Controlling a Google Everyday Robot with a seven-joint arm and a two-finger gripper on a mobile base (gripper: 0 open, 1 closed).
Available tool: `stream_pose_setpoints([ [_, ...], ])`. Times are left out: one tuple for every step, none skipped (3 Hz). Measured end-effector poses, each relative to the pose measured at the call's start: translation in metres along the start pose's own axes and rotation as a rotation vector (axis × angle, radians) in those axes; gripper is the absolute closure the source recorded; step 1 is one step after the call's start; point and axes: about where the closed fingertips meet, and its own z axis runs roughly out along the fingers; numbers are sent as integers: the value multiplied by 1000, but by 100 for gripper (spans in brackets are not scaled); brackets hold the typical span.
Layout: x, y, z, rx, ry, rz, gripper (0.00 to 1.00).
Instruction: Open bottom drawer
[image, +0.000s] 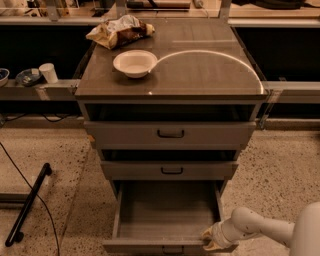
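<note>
Bottom drawer pulled out, my gripper at its near right corner.

The bottom drawer (150, 244) sits lowest in the grey cabinet (210, 75), drawn well forward of the two drawers above so that its bare inside shows. Its small dark handle (172, 248) is at the middle of the front panel. My gripper (212, 239) is against the right end of that panel, with my pale arm (260, 227) reaching in from the right; the gripper is slightly open. The middle drawer (200, 170) and top drawer (125, 135) sit further back. On the cabinet's top, far left, are a white bowl (135, 63) and a crumpled snack bag (120, 31).
</note>
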Motion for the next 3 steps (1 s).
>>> stream_pose_setpoints([
  [1,3,-3,1,-3,-1,65],
  [-2,1,-11,25,-2,-8,42],
  [-3,1,-12,25,-2,-8,20],
])
